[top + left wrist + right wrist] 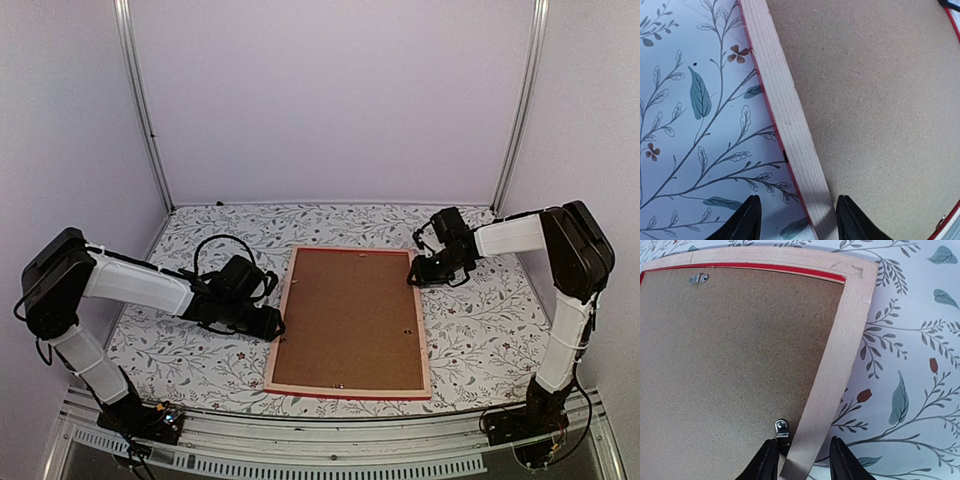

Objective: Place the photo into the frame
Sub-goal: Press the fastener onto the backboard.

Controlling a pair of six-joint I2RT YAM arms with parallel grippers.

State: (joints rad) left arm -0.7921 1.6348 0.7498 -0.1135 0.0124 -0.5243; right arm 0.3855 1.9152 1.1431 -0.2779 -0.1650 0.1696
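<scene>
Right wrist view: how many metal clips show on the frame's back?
2. One clip lies near the frame's upper edge; the other clip lies beside the right gripper. More may be outside this view.

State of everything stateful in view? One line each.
frame: flat on the table, back up.
backing board: seated in the frame.
left gripper: open, astride the frame's left rail.
right gripper: open, astride the right rail beside a clip.
photo: not visible.

frame [282, 320], face down, pale back up
</scene>
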